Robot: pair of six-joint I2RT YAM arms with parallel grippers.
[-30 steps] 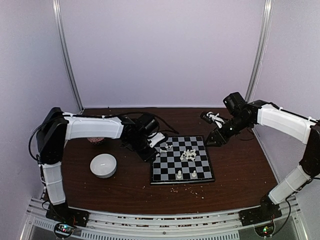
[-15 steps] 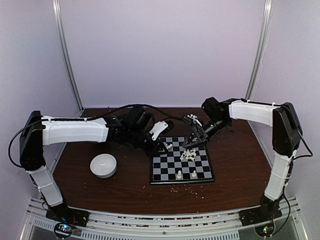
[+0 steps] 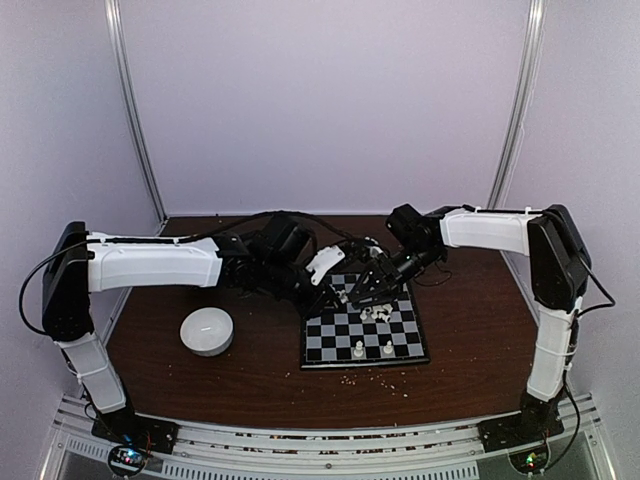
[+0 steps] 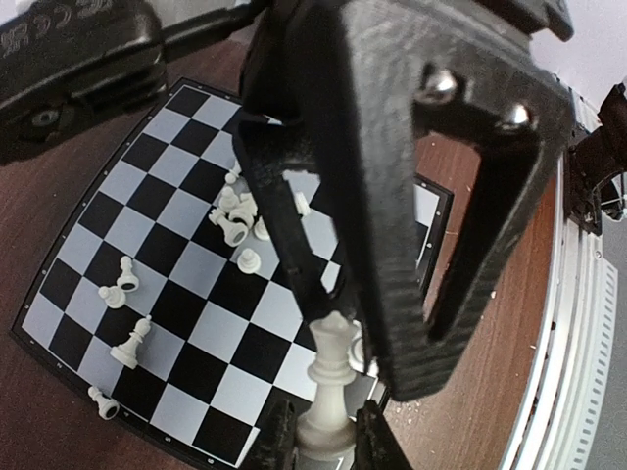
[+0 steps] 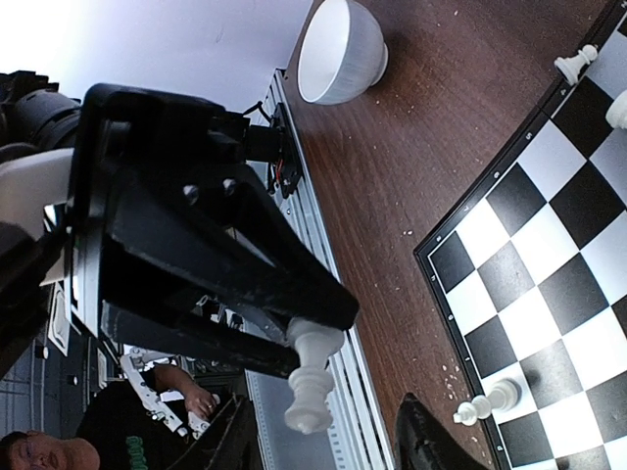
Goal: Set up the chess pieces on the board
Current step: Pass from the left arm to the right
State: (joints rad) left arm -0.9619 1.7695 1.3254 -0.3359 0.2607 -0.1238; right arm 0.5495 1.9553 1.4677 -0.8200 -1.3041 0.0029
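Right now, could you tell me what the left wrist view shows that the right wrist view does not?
Only the left wrist view shows the heap of pieces mid-board. Only the right wrist view shows the bowl and a person beyond the table edge. Both show the board and the white piece pinched in the left gripper, with the right gripper open beside it.

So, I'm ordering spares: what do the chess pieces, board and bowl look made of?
Chess pieces: likely moulded plastic, white, slightly glossy. Board: thin, smooth printed checks, probably plastic or card. Bowl: white, smooth, soft sheen; ceramic or plastic, can't tell.
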